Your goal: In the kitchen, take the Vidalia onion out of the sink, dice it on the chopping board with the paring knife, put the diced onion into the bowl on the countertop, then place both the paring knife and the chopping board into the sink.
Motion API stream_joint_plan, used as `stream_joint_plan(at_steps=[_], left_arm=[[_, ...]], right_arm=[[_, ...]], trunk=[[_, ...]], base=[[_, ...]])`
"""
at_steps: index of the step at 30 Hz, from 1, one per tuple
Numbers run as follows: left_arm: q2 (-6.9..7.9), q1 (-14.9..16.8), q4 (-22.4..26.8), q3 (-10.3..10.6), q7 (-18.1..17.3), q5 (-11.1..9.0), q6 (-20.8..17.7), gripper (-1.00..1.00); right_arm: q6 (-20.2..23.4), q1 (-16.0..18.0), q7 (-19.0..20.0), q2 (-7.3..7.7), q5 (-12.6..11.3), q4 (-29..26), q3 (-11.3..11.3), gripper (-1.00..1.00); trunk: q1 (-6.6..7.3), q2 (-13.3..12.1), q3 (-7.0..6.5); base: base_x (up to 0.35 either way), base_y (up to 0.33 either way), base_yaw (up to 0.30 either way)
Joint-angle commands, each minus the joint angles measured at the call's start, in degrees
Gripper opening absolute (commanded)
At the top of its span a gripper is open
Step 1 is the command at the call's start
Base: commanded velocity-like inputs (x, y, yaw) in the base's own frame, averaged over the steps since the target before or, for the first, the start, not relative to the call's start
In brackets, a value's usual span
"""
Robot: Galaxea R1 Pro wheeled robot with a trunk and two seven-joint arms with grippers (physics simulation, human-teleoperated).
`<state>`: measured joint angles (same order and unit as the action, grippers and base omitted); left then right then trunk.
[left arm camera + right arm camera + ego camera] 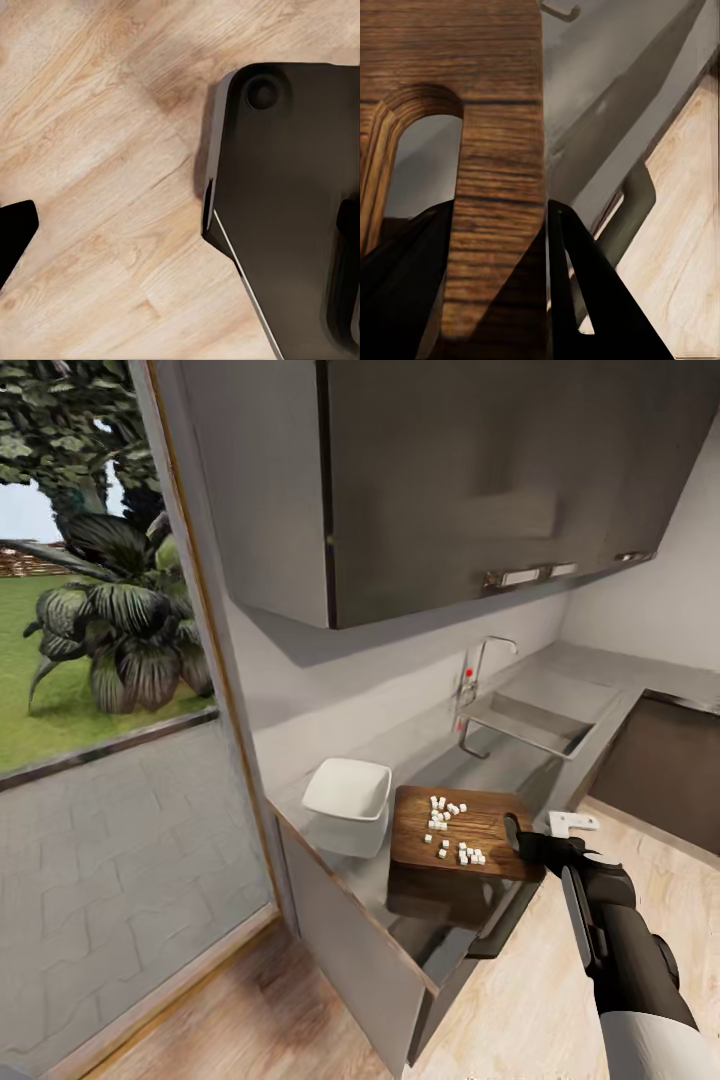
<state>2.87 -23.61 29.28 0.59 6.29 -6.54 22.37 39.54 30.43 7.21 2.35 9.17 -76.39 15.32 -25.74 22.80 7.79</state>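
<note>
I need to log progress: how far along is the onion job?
Dicing looks done: small white onion cubes lie on the chopping board. In hand: the right gripper is clamped on the board's handle end, apparently to lift it. Left: the bowl looks empty, so the cubes must go in, and the board must go into the sink. I can't spot the knife.

The grey countertop (420, 745) carries the white bowl (347, 792) beside the chopping board (455, 828), possibly lifted slightly.
</note>
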Motion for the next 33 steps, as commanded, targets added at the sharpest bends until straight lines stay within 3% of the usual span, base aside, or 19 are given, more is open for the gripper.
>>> stream_joint_plan(at_steps=[1, 13, 26, 33], left_arm=[[0.03, 0.0, 0.1, 0.2, 0.0, -0.6, 0.1, 1.00], [0.03, 0.0, 0.1, 0.2, 0.0, -0.6, 0.1, 1.00], [0.03, 0.0, 0.1, 0.2, 0.0, -0.6, 0.1, 1.00], [0.03, 0.0, 0.1, 0.2, 0.0, -0.6, 0.1, 1.00]], right_arm=[[0.3, 0.1, 0.5, 0.00, 0.6, -0.1, 0.1, -1.00], [0.3, 0.1, 0.5, -0.05, 0.6, -0.1, 0.1, -1.00], [0.3, 0.1, 0.5, -0.10, 0.6, -0.1, 0.0, -1.00], [0.3, 0.1, 0.5, -0.15, 0.6, -0.1, 0.0, -1.00]], trunk=[[-0.04, 0.1, 0.05], [-0.04, 0.1, -0.70], [-0.04, 0.1, -1.56], [-0.04, 0.1, -2.02]], base=[[0.000, 0.314, -0.244], [0.111, 0.301, -0.227], [0.018, 0.027, -0.221], [0.149, 0.222, -0.220]])
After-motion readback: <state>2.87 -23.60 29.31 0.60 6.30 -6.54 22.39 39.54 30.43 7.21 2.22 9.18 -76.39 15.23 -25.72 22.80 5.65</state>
